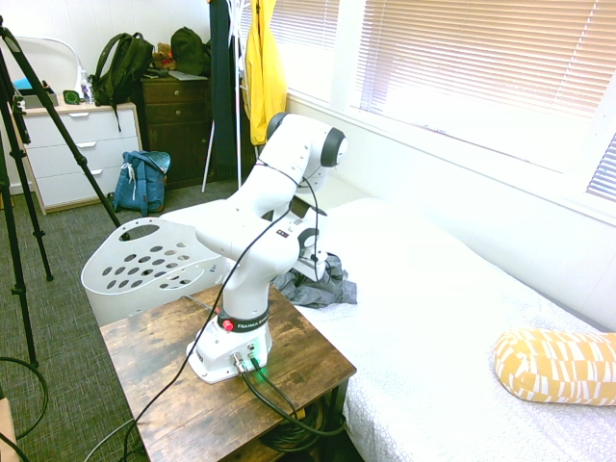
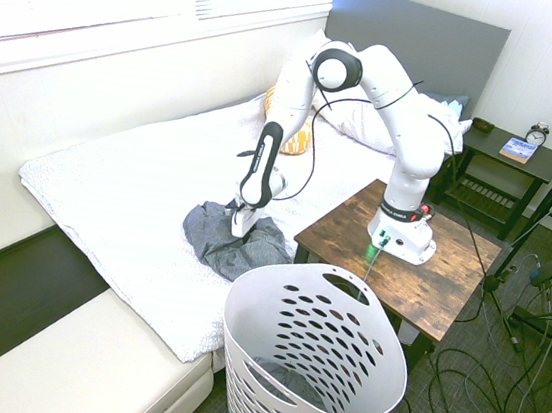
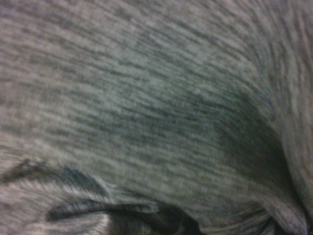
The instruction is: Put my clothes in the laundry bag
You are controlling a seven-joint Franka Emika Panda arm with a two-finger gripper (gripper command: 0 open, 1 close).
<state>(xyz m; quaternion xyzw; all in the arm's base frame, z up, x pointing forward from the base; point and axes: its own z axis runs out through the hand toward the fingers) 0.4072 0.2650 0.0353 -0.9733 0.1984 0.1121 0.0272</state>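
The clothes (image 2: 226,241) are a small grey-blue heap on the white bed, close to its edge by the wooden side table. In the first exterior view the clothes (image 1: 322,287) show just behind the arm. My gripper (image 2: 241,224) points straight down and is pressed into the top of the heap. Grey knit fabric (image 3: 156,107) fills the wrist view from very close. The laundry bag (image 2: 311,372) is a white plastic basket with oval holes. It stands on the floor beside the bed corner and the table, and the same laundry bag (image 1: 144,260) appears in the first exterior view.
The wooden side table (image 2: 455,264) bears the arm's base between bed and basket. A yellow patterned pillow (image 1: 558,366) lies further up the bed. A yellow jacket (image 1: 262,67) hangs by the window, and a blue backpack (image 1: 142,181) leans against the white drawers.
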